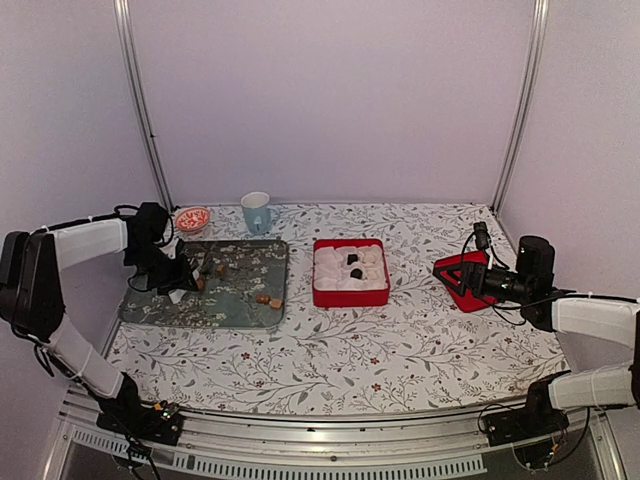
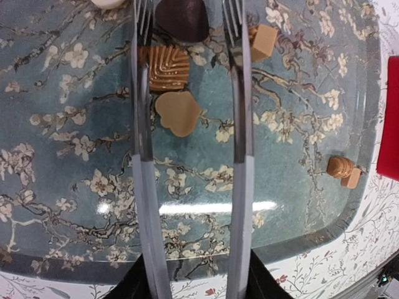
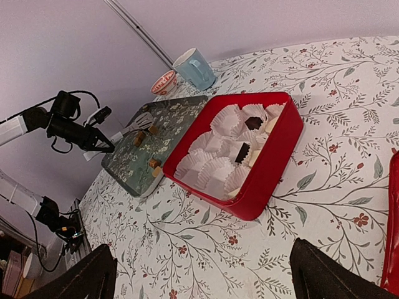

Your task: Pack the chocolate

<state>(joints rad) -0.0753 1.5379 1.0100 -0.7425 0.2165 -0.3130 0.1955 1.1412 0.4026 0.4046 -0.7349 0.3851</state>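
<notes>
Chocolate (image 3: 242, 151) lies in two places: loose lumps on the tray (image 2: 75, 205) at the left of the tabletop (image 1: 400, 350), and two dark ones in the paper cups of the red box (image 1: 350, 298) beside it. From above, the tray lumps are mere specks.

In the left wrist view a whitish lump (image 2: 109, 2) is cut off by the top edge, as are the fingertips of the left hand (image 2: 187, 15). A dark lump (image 2: 182, 20), a ribbed square (image 2: 167, 68) and a flower-shaped piece (image 2: 177, 114) lie in a row along the fingers, between them. The square's ridges run roughly the same way, and it sits against one finger. The hand is narrowly parted and grips nothing. A tan cube (image 2: 262, 40), turned askew, sits just outside the other finger. Two more pieces (image 2: 344, 170) touch near the tray's rim.

The right hand (image 3: 202, 249) is spread wide and empty. A red object (image 3: 393, 230) beside it is cut off, but from above it looks four-sided.
</notes>
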